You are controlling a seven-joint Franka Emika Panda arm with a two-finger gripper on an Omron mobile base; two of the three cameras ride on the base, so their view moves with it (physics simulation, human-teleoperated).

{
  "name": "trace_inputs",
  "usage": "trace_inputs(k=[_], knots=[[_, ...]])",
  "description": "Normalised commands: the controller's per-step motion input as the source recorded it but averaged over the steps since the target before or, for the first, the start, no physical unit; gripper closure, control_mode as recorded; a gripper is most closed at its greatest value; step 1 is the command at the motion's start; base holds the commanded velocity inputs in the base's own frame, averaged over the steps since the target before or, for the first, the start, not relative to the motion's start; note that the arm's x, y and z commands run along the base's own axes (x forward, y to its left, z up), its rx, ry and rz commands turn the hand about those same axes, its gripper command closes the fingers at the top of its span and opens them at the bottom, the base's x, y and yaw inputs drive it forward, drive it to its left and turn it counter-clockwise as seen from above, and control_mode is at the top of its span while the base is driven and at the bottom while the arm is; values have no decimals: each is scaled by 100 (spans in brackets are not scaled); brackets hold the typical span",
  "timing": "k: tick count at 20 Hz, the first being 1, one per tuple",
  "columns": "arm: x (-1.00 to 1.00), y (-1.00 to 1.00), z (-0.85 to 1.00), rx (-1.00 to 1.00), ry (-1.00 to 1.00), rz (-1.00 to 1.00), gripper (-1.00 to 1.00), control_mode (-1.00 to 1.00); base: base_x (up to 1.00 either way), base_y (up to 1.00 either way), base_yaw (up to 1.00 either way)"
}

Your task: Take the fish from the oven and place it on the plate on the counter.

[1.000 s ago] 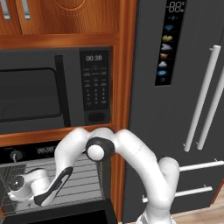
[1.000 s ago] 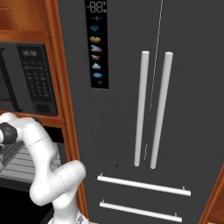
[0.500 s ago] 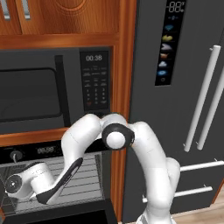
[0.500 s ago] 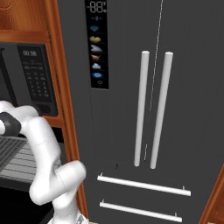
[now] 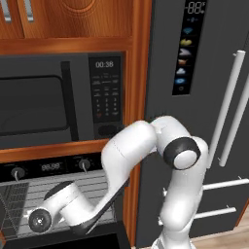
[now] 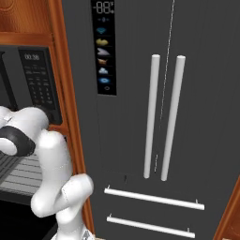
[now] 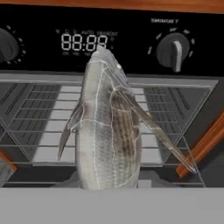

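Holding the pale grey flat fish (image 7: 107,127) upright before the black wall oven's (image 7: 131,39) wire racks, apparently pinched by the claw, the arm should next swing toward the plate.

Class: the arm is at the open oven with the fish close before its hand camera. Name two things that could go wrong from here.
1. The fish stands up close before the oven panel; whether the hand grips it firmly cannot be seen, so it may slip.
2. The arm is low in front of the open oven; swinging away, it could knock the rack.
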Motion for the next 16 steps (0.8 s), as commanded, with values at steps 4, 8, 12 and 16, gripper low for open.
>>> trace_inputs(k=[4,8,12,16], knots=[[-69,-100,87,15,-34,0,100,-100,0,0,0],[-52,-89,97,18,-33,0,100,-100,0,0,0],[-13,-71,100,18,-25,0,100,-100,0,0,0],[0,-64,100,21,-6,0,100,-100,0,0,0]])
